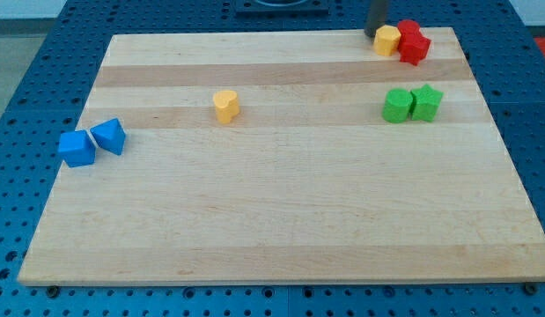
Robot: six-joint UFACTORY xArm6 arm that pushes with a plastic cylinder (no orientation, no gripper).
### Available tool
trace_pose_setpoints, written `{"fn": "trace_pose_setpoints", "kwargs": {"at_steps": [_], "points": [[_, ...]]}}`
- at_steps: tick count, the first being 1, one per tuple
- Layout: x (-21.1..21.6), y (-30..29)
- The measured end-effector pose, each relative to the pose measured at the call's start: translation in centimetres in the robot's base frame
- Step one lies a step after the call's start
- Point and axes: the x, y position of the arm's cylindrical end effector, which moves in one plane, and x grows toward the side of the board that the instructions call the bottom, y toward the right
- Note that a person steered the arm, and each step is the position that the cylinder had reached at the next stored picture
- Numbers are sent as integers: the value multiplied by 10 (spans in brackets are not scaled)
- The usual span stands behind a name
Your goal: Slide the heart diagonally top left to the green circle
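Resting at my tip [371,33], yellow block [387,40], yellow heart [225,105] well apart

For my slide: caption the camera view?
Tip at board's top edge beside yellow block; yellow heart left of green circle.

Straight dark grey rod [376,18], smooth (tip [372,33] plain, unmarked).

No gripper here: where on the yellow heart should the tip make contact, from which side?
Probably the left face of the yellow heart, slightly low, coming from the view's left: the green circle lies to its right. My tip sits at the view's top beside another yellow block, far from the heart.
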Motion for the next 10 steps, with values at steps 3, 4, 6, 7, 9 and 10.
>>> {"fn": "trace_pose_setpoints", "kwargs": {"at_steps": [3,4,6,7,9,10], "points": [[11,-194],[53,-278],[182,-355],[201,-321],[146,-193],[127,-151]]}}
